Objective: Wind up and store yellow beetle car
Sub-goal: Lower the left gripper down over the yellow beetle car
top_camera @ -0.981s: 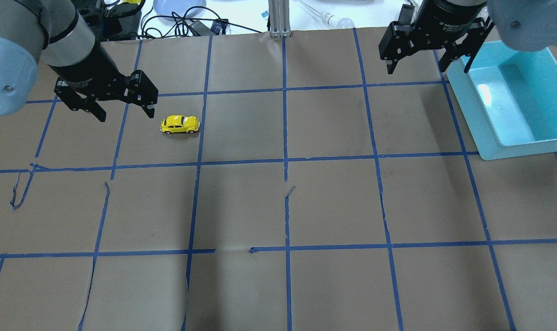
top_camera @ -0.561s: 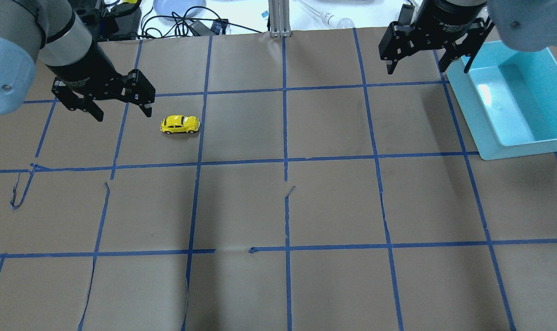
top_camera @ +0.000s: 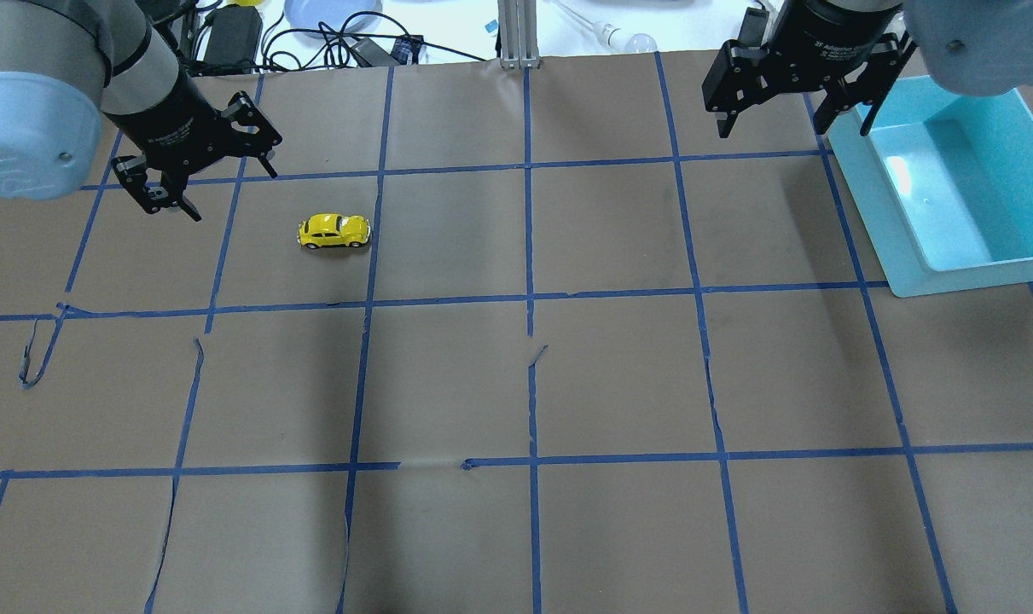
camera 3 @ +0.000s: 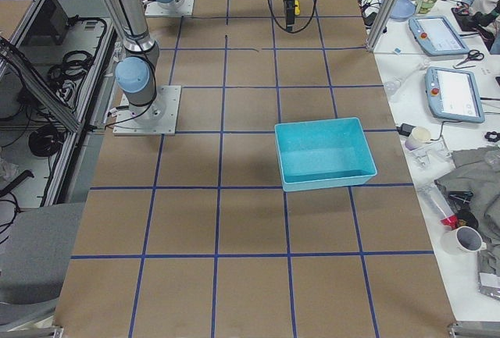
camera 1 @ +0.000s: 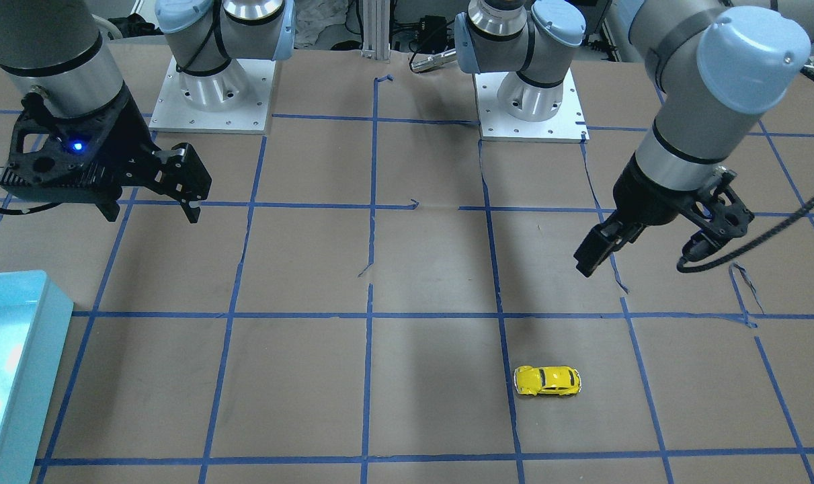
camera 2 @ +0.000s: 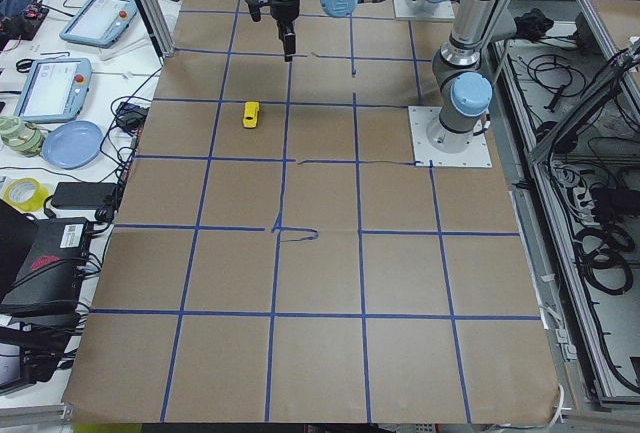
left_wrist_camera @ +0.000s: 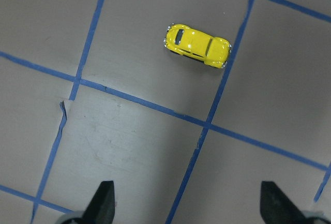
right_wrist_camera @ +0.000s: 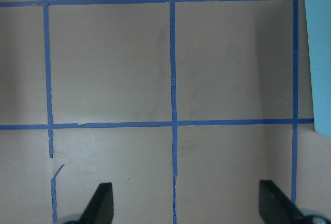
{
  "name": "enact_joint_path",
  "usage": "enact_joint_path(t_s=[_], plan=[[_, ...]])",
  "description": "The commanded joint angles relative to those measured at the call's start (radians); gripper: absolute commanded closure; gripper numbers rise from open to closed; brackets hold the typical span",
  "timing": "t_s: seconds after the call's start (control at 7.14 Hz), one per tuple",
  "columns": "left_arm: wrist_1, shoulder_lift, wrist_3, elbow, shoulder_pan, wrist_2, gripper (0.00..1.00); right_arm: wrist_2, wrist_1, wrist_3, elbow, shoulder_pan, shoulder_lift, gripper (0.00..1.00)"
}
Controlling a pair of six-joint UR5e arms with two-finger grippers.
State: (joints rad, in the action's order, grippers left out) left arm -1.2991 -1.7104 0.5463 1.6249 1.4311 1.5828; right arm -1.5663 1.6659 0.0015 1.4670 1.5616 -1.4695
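Note:
The yellow beetle car (top_camera: 333, 231) stands on its wheels on the brown paper in the far left part of the table. It also shows in the front-facing view (camera 1: 548, 380) and in the left wrist view (left_wrist_camera: 197, 46). My left gripper (top_camera: 234, 196) is open and empty. It hovers above the table, to the left of the car and apart from it; its fingertips (left_wrist_camera: 103, 200) frame bare paper. My right gripper (top_camera: 793, 130) is open and empty, high at the far right beside the teal bin (top_camera: 960, 196).
The teal bin is empty and also shows in the front-facing view (camera 1: 10, 363) and the exterior right view (camera 3: 324, 151). Blue tape lines grid the paper, with torn strips (top_camera: 30, 358) at the left. Cables and a blue plate (top_camera: 333, 13) lie beyond the far edge.
My left gripper has turned about its wrist and moved toward the far edge, nearer the car. The car and the right arm have not moved.

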Motion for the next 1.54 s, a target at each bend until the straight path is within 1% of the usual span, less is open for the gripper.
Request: enact_joint_path(t_s=[0.0,0.14,0.28,0.42,0.56,0.84,1.26,1.4], plan=[[0.096,-0.081,0.166,0.012,-0.034,0.002,0.00,0.000,0.000,0.000,0.001,0.000,0.000,0.00],[0.096,-0.118,0.267,0.022,-0.034,0.002,0.00,0.000,0.000,0.000,0.001,0.000,0.000,0.00],[0.098,-0.149,0.417,0.021,-0.034,-0.006,0.00,-0.001,0.000,0.000,0.001,0.000,0.000,0.00],[0.150,-0.182,0.513,0.020,-0.034,-0.010,0.00,-0.001,0.000,0.000,0.001,0.000,0.000,0.00],[0.209,-0.216,0.541,0.020,-0.034,-0.017,0.00,-0.001,0.000,0.000,0.003,0.000,0.000,0.00],[0.296,-0.287,0.689,0.018,-0.032,-0.081,0.00,-0.001,0.000,0.000,0.001,0.000,0.000,0.00],[0.398,-0.379,0.791,0.018,-0.020,-0.083,0.00,-0.001,0.000,0.000,0.003,0.000,0.000,0.00],[0.405,-0.403,0.794,0.018,-0.014,-0.083,0.00,-0.003,0.000,0.000,0.003,0.000,0.000,0.00]])
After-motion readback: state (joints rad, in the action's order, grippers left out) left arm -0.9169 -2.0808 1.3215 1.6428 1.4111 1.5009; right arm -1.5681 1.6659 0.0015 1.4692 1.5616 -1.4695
